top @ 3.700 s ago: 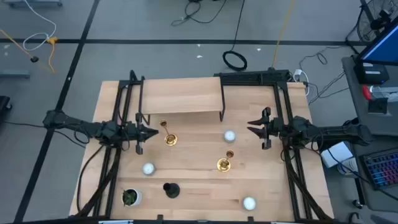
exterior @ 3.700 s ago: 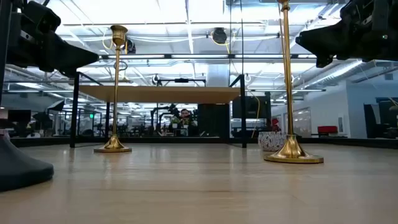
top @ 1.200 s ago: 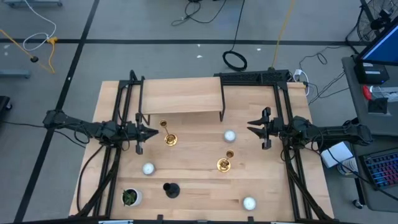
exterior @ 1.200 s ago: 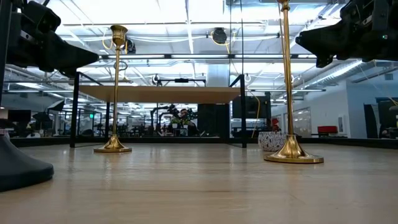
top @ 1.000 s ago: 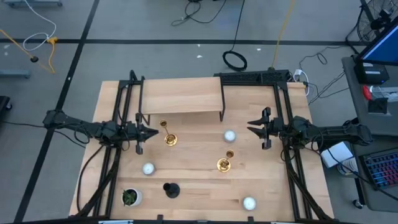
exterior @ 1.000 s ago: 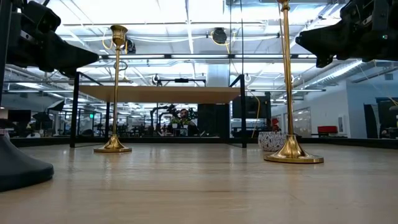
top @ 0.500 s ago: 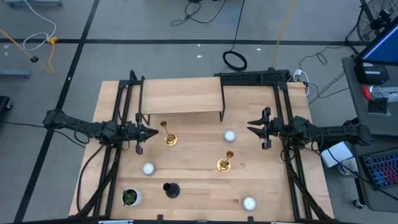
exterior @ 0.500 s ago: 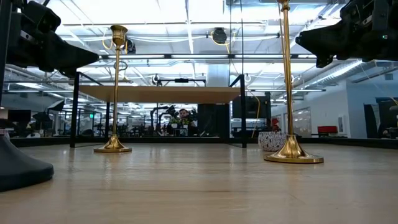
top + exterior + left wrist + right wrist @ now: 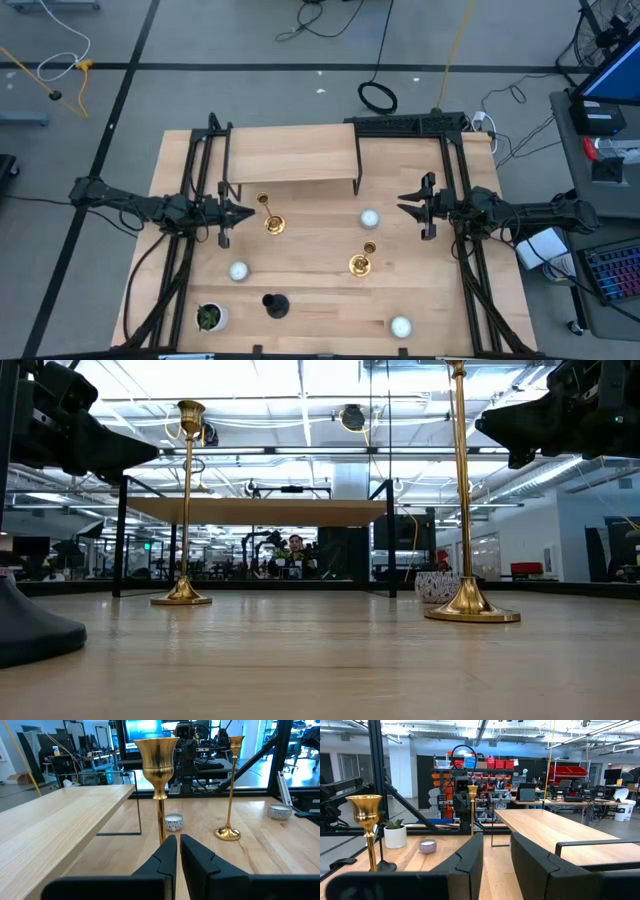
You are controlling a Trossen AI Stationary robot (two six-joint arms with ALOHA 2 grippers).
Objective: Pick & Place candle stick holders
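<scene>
from above we see the wooden table with a raised wooden shelf along its far edge and black frame rails down both sides. the left gripper hangs over the left rail, its tip just beside one gold candlestick. the right gripper hangs at the right rail, with a white tealight cup near it and the second gold candlestick a little nearer the front. a second tealight cup lies left of centre, a third near the front right edge, and the black candlestick stands at the front beside a small plant. the widest bare wood lies in the middle between the two gold pieces (and along the front centre).

from table height, both gold candlesticks stand upright, well apart, with open board in front of them; a person shows far off in the room behind.

in the left wrist view the fingers stand almost together with only a thin slit between, clamped on nothing, and the gold candlestick rises just beyond their tips.

in the right wrist view the fingers stand apart with a clear gap, empty; a gold candlestick, the plant and a tealight cup lie off to one side.

we can read no writing or labels anywhere.
</scene>
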